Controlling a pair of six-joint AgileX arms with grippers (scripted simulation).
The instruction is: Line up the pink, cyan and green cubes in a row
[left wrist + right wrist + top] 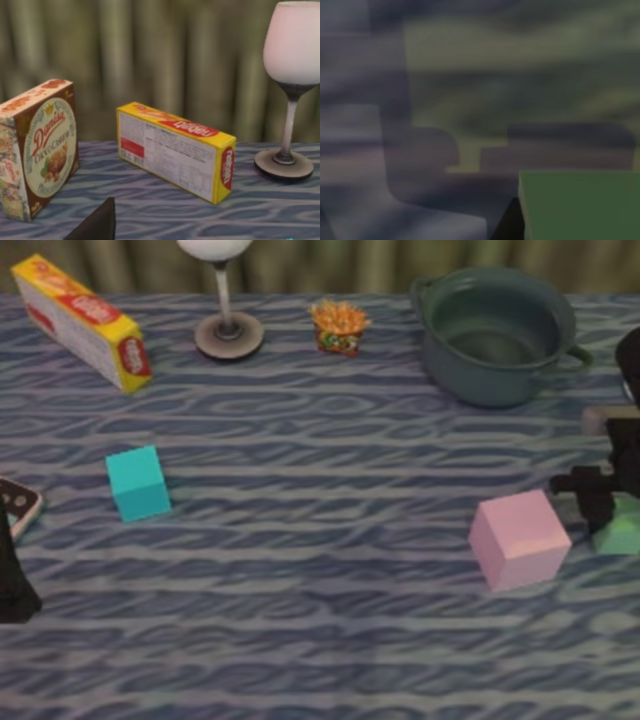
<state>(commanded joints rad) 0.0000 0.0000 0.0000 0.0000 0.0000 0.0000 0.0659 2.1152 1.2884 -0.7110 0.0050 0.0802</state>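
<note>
So far nothing is lined up: the three cubes lie scattered on the blue wavy-patterned tablecloth (320, 620). The cyan cube (138, 483) sits alone on the left side of the table, well apart from the other two. The pink cube (520, 538) rests on the right side, and the green cube (620, 530) lies just to its right at the table's right edge, partly hidden under the right gripper (600, 502). That gripper is down over the green cube, which fills a corner of the right wrist view (580, 205); whether its jaws are clenched on the cube or released around it I cannot tell, since only one of the fingers shows against it in either view. The left gripper (12, 570) is parked at the left edge of the table, near the cyan cube but not touching it, and its jaw state cannot be told either. Along the far side stand a yellow biscuit box (85, 320), a wine glass (228, 300), a small pack of fries (340, 327) and a teal pot (495, 335); the left wrist view also shows a brown cookie box (37, 150). By my judgement the task is at its start: the green cube seems to be the first one being handled, and all three cubes are yet to be brought into a row.
</note>
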